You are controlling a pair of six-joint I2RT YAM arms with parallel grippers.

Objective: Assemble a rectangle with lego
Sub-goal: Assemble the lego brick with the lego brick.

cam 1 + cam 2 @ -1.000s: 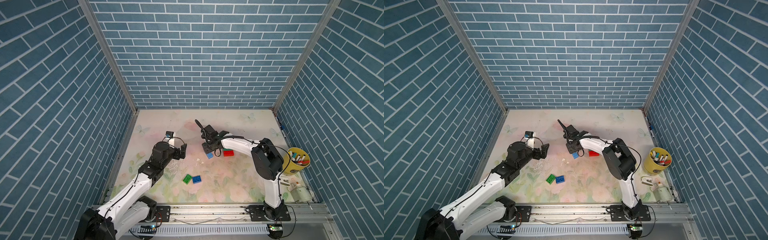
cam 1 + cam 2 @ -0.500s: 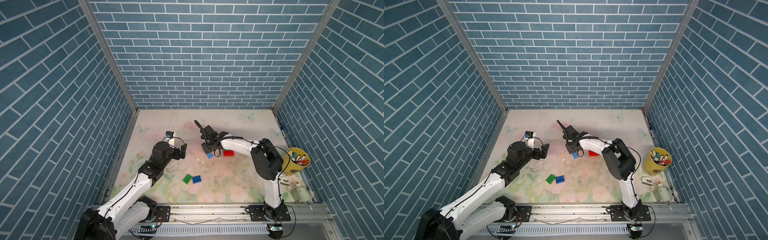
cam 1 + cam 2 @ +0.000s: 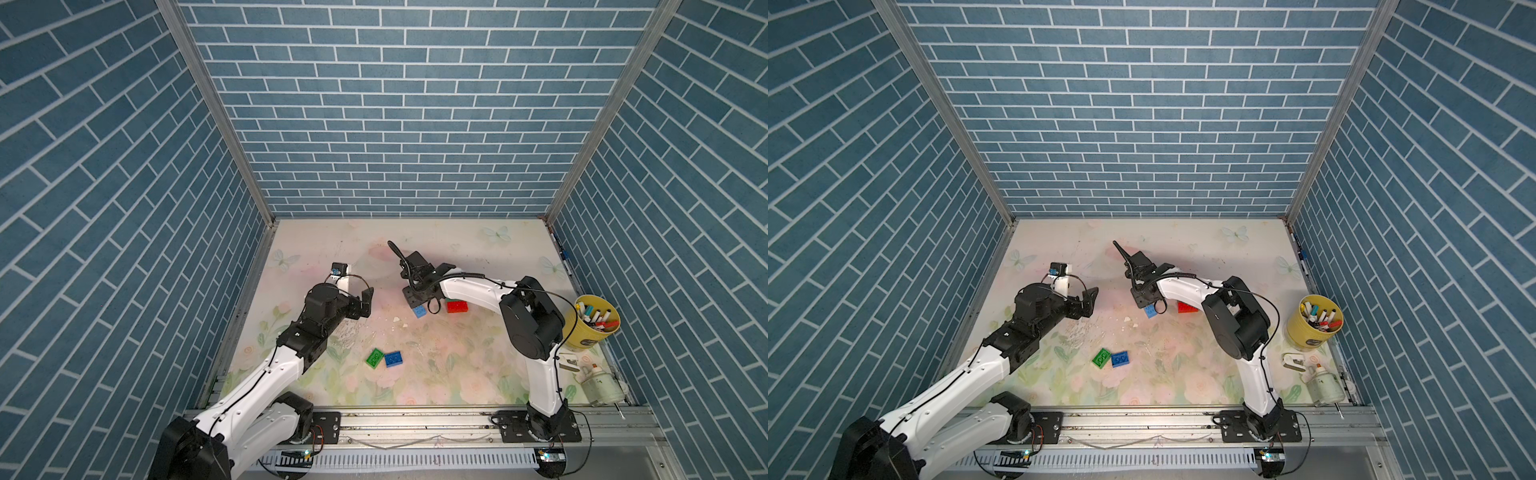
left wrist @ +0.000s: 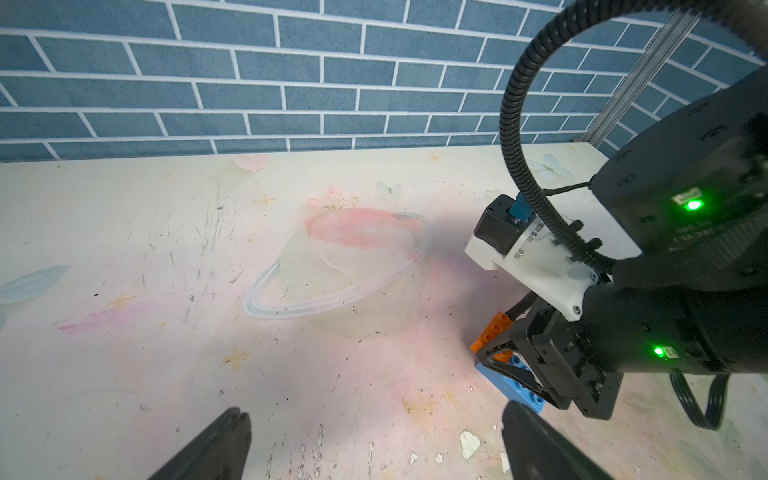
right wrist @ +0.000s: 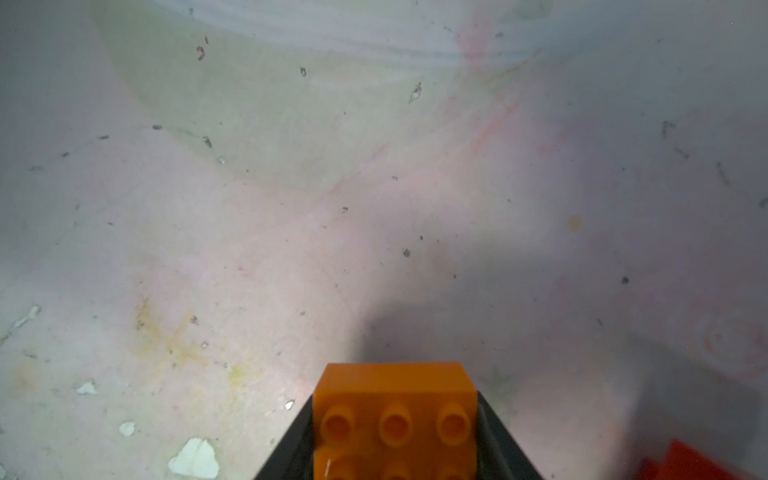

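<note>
right claw (image 3: 417,300) was closed partway on the orange brick (image 5: 394,415). you gripped it by one end, so the other end stuck out past the jaws with its studs showing. you had it low over the pale blue brick (image 3: 419,310), near the middle of the table (image 3: 457,374). from the left wrist view the orange one sat tilted at the far edge of the pale blue one, and i couldn't tell whether any studs had caught. left claw (image 4: 372,411) was spread wide and empty, hanging over bare table off to the side, pointed toward your work.

by my reading you were early on. nothing on the table looked like a rectangle. red brick (image 3: 457,306) lay just beside the pale blue one, partly under the right arm, and i couldn't say whether it was joined to anything. something dark green showed behind it, too hidden to name. green brick (image 3: 375,358) and blue brick (image 3: 393,359) lay nearer the front rail, side by side at different angles. they were well apart from the rest and looked loose. so most of the job was left: seat the orange one, bring the front pair over, and fetch any other bricks the arm may have hidden.
</note>
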